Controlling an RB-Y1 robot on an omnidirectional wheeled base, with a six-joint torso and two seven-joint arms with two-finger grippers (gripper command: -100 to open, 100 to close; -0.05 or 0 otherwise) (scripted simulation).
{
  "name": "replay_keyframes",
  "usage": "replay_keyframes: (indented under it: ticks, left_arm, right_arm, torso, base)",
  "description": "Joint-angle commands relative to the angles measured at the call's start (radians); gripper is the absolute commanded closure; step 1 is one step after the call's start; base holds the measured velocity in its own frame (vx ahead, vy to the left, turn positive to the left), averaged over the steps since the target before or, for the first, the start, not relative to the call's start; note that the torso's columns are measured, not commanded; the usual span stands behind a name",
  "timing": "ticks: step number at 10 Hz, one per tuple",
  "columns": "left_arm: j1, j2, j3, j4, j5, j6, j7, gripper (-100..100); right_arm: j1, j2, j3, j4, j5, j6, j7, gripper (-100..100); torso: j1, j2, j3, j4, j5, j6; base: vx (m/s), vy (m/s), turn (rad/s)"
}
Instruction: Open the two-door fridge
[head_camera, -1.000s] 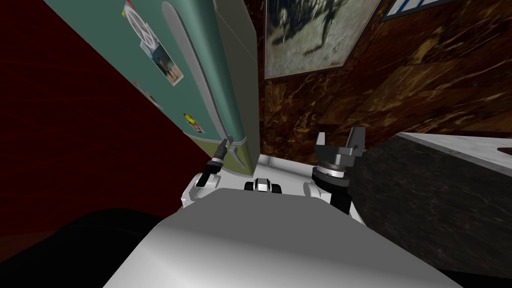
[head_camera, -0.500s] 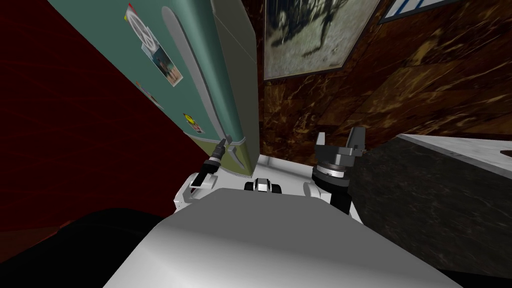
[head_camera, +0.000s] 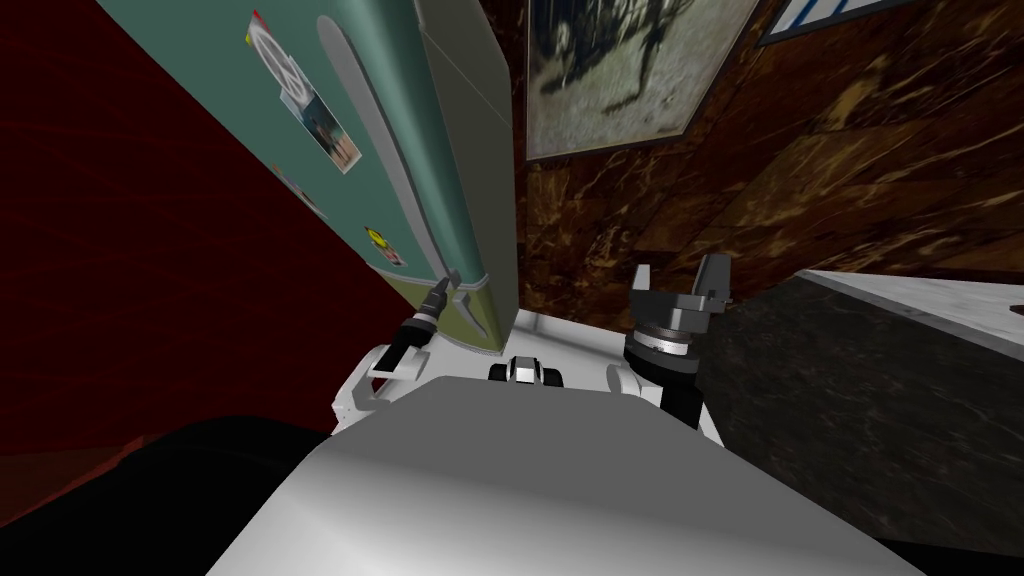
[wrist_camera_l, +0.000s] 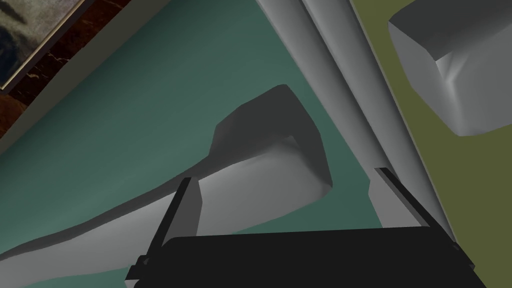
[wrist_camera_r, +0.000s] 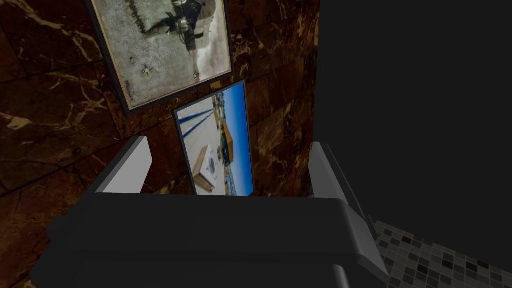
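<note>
The left gripper (wrist_camera_l: 282, 177) is spread, with the low end of the handle (wrist_camera_l: 225, 197) between its blades; one finger (wrist_camera_l: 190, 200) seems to touch the handle and the other stands apart from it, so nothing is pinched yet. The handle is a long grey bar on the green upper door (head_camera: 200, 90) of the fridge (head_camera: 470, 150); it looks stiff and smooth, so I judge that the thin blades may slide along it unless they close firmly just above its rounded end. The door is probably heavy and hinged on the side away from the handle; the pull should then follow an arc. Next comes a grey strip (wrist_camera_l: 345, 100); beyond it is the olive lower door (wrist_camera_l: 480, 200) with the lower handle (wrist_camera_l: 450, 75). The fridge stands near and left, with magnets (head_camera: 285, 65) on it; a dark red wall (head_camera: 100, 250) is left of it. The right gripper (head_camera: 680, 268) hangs spread and free, well apart at the right; behind are a brown marbled wall (head_camera: 800, 170) and a picture (head_camera: 610, 70); far right is a counter (head_camera: 930, 300).
</note>
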Motion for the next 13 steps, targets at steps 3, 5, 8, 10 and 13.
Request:
replay_keyframes:
  ticks: [3,5,8,10,13]
  left_arm:
    - [0.018,0.042,0.02,-0.061,0.007,0.109,0.006,-100]
    - [0.026,0.057,0.029,-0.086,0.009,0.147,0.008,-100]
    - [0.017,0.052,0.035,-0.083,0.009,0.15,0.009,-100]
    - [0.016,0.102,-0.015,-0.101,0.024,0.106,0.003,100]
    - [0.015,0.188,-0.071,-0.12,0.038,0.05,-0.004,100]
  right_arm:
    - [0.0,0.0,0.0,0.0,0.0,0.0,0.0,0]
    - [0.0,0.0,0.0,0.0,0.0,0.0,0.0,0]
    - [0.0,0.0,0.0,0.0,0.0,0.0,0.0,0]
    - [0.0,0.0,0.0,0.0,0.0,0.0,0.0,0]
    - [0.0,0.0,0.0,0.0,0.0,0.0,0.0,0]
  torso:
    - [0.0,0.001,0.001,0.0,0.0,0.0]
    - [0.003,0.003,0.002,0.002,0.001,-0.003]
    - [0.006,0.006,0.004,0.003,0.002,-0.004]
    - [0.004,0.009,0.005,0.005,0.0,-0.005]
    - [0.018,0.009,0.004,0.012,-0.001,-0.011]
  base:
    - [0.001,-0.045,0.011]
    - [0.011,-0.031,-0.006]
    - [0.03,-0.006,-0.057]
    - [-0.012,0.065,0.161]
    - [-0.02,0.148,0.314]
